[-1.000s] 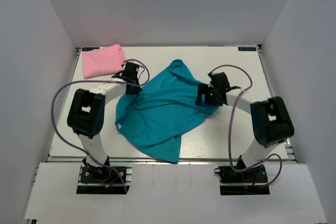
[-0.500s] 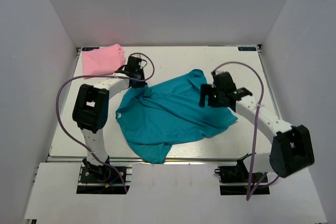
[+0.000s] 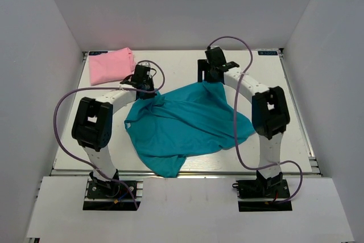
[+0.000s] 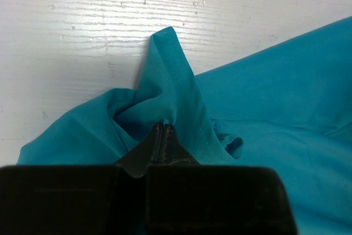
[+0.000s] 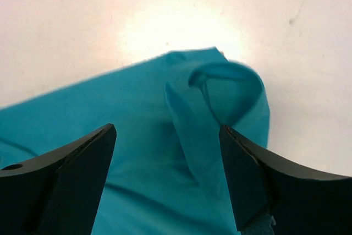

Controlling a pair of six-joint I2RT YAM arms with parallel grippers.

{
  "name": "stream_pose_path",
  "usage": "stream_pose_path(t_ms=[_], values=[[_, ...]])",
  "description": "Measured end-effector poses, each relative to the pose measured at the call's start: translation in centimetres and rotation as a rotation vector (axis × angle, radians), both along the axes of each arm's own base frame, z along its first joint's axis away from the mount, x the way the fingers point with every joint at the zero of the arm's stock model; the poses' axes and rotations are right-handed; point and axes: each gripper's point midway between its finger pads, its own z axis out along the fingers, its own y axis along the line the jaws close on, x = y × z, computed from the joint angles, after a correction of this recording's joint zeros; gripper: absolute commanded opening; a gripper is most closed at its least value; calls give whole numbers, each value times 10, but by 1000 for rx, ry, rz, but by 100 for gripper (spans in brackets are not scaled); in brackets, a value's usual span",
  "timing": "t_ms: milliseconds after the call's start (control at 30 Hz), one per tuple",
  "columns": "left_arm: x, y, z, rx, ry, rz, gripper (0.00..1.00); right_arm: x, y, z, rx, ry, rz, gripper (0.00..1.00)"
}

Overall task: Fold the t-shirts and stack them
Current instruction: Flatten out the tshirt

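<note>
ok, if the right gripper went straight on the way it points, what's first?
Likely the shirt: its curled edge lies straight ahead of the open right gripper, with bare table beyond. How far off it is, I can't tell.

Right end effector (image 3: pixel 208 77) swung in to the far middle of the desk (image 3: pixel 284 101).
I watched it leave the right-hand side of the teal t-shirt (image 3: pixel 187 123) and arrive at the shirt's far corner, where its jaws are now apart over a curled fold. The shirt has spread wider and flatter, and its near tip has shifted left.
</note>
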Motion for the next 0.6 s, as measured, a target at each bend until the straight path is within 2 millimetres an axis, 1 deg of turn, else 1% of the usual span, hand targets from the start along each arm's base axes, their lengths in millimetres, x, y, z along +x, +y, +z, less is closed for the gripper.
stream_pose_path(t_ms=[67, 133, 167, 267, 333, 367, 500, 533, 567, 600], values=[[-1, 1, 0, 0, -1, 1, 0, 13, 6, -6, -4, -3, -10, 79], [-3, 1, 0, 0, -1, 1, 0, 20, 10, -14, -7, 2, -29, 77], [-4, 2, 1, 0, -3, 2, 0, 22, 12, -18, -12, 8, -35, 75], [-4, 2, 2, 0, -6, 3, 0, 26, 13, -33, -25, 31, -56, 73], [-4, 2, 2, 0, -7, 3, 0, 30, 14, -44, -39, 45, -69, 68], [-4, 2, 2, 0, -7, 3, 0, 31, 14, -46, -42, 45, -73, 67], [-4, 2, 2, 1, -6, 3, 0, 38, 15, -60, -58, 54, -94, 66], [-4, 3, 2, 1, -6, 3, 0, 40, 14, -62, -64, 55, -99, 62], [-5, 3, 3, 1, -6, 4, 0, 41, 13, -64, -68, 54, -105, 50], [-5, 3, 4, 3, -6, 5, 0, 43, 13, -64, -74, 50, -110, 44]])
